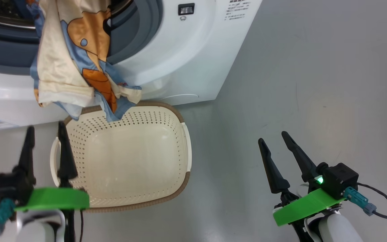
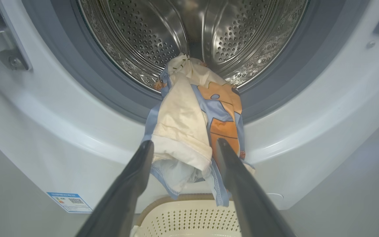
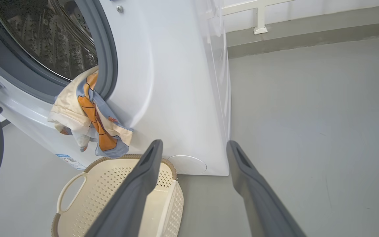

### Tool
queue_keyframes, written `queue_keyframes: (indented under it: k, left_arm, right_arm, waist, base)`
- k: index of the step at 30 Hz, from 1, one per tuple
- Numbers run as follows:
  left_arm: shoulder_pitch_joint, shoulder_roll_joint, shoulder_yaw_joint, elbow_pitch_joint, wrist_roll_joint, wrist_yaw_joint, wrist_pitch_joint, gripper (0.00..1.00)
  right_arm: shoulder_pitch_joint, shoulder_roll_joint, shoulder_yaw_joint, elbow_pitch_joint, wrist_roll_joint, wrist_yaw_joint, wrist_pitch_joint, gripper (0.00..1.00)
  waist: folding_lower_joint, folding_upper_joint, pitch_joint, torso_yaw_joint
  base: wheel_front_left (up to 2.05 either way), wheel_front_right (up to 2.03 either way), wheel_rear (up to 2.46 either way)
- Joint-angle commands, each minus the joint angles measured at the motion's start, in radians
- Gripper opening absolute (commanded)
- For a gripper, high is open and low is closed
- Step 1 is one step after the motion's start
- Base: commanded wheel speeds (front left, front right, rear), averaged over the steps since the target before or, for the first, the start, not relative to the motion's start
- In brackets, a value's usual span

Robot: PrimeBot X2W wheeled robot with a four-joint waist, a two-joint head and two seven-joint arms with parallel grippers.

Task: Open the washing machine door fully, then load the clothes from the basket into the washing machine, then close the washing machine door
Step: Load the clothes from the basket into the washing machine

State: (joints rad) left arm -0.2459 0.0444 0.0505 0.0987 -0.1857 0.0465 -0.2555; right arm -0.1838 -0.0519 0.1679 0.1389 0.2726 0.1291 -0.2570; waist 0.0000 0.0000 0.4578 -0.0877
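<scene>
While their upper end lies in the drum [image 2: 137,39], the clothes [image 2: 189,131] drape over the gasket [image 2: 268,85] of the washing machine [image 1: 186,60], above the basket [image 1: 129,141]. They look soft and light, and are probably best pinched at the hanging bunch. Left gripper [image 1: 45,126] and right gripper [image 1: 272,137] stand apart, holding nothing.

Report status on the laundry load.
Left gripper and right gripper open, empty. Clothes draped over washing machine lip, half out, hanging above empty basket. Hanging fabric would likely block closing.
</scene>
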Motion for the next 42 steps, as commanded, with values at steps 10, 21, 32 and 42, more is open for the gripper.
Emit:
queue_keyframes:
  k: [10,21,32,42]
  left_arm:
    - [0.189,0.007,0.042,-0.053,-0.014,-0.009,-0.006,1.0]
    - [0.251,0.006,0.049,-0.123,-0.056,0.0,-0.006,1.0]
    - [0.298,0.006,0.068,-0.132,-0.046,-0.016,-0.006,1.0]
    - [0.266,0.006,0.133,-0.077,-0.05,-0.1,-0.006,1.0]
  right_arm:
    - [0.02,0.002,0.023,-0.017,-0.017,0.002,-0.005,1.0]
    - [0.034,-0.005,0.014,-0.023,-0.025,0.002,-0.005,1.0]
    - [0.066,-0.01,0.003,-0.02,-0.024,0.002,-0.005,1.0]
    - [0.063,-0.01,0.004,-0.025,-0.025,0.002,-0.005,1.0]
  waist:
    - [0.0,0.0,-0.032,-0.019]
    - [0.0,0.0,-0.051,-0.03]
    - [0.0,0.0,-0.08,-0.032]
    - [0.0,0.0,-0.068,-0.026]
  base:
    - [0.0,0.0,0.0]
    - [0.0,0.0,0.0]
    - [0.0,0.0,0.0]
    - [0.0,0.0,0.0]
